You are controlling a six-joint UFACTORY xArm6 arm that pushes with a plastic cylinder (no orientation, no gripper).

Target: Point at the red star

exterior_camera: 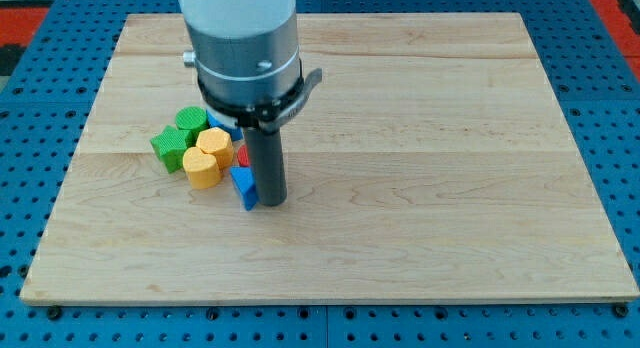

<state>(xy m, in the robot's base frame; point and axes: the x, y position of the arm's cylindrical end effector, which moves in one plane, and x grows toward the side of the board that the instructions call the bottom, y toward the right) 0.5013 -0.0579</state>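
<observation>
My tip (272,202): bare dark rod, no jaws to open or shut, holding nothing, sat on the pale wooden board (420,188) just right of the block cluster.

Near to far: the small blue block (244,187), shape unclear, is touching or nearly touching my tip on its left side. Then the yellow heart-ish block (201,169) and a second yellow rounded block (214,143). Behind my rod a sliver of red (243,154) shows, prob. the red star, mostly hidden, can't confirm shape. Farther left, the green star-like block (170,146) and a second green block (190,119); another bit of blue (216,120) peeks behind. To point well, I reckon I should ease the tip up and left w/o shoving the blue block, stopping next to the red w/ no contact.
</observation>
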